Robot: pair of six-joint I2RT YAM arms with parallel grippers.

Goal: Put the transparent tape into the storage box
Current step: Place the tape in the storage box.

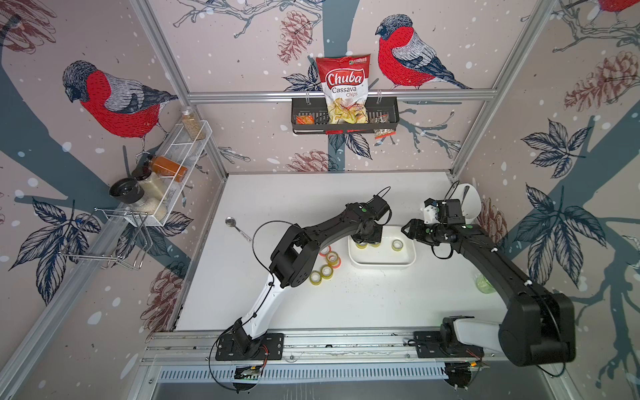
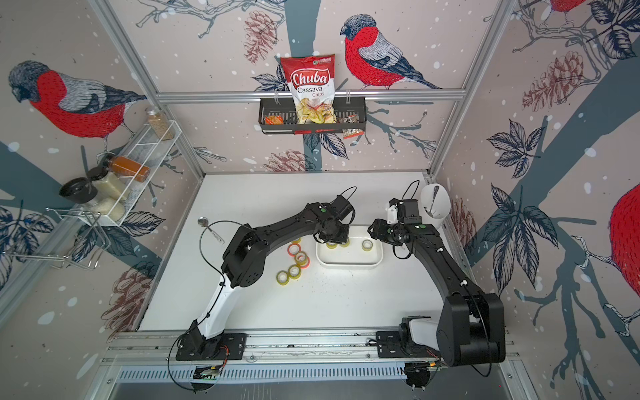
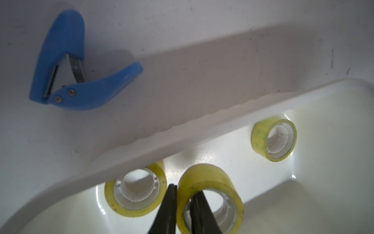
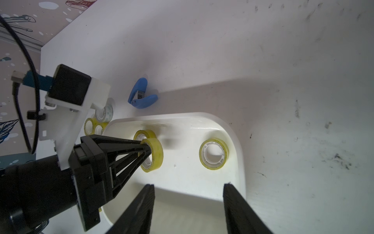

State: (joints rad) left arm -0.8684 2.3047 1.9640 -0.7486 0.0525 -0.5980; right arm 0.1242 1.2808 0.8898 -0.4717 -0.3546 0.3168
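Observation:
The storage box (image 1: 381, 265) (image 2: 349, 264) is a shallow white tray right of the table's middle. My left gripper (image 3: 185, 194) is shut on the wall of a transparent tape roll (image 3: 210, 178) (image 4: 155, 154), one finger inside its core and one outside. It holds the roll tilted on edge inside the box; I cannot tell whether the roll touches the floor. Two more yellowish rolls lie flat in the box, one beside the held roll (image 3: 135, 192) and one farther along (image 3: 274, 139) (image 4: 214, 153). My right gripper (image 4: 188, 186) (image 1: 407, 228) stands open over the box's right end, with nothing between its fingers.
Several loose tape rolls (image 1: 326, 272) lie left of the box, some with orange cores (image 2: 294, 248). A blue hinged tool (image 3: 66, 66) (image 4: 141, 95) lies behind the box. A spoon (image 1: 235, 227) lies at the far left, and a white utensil cup (image 1: 469, 202) stands in the back right corner.

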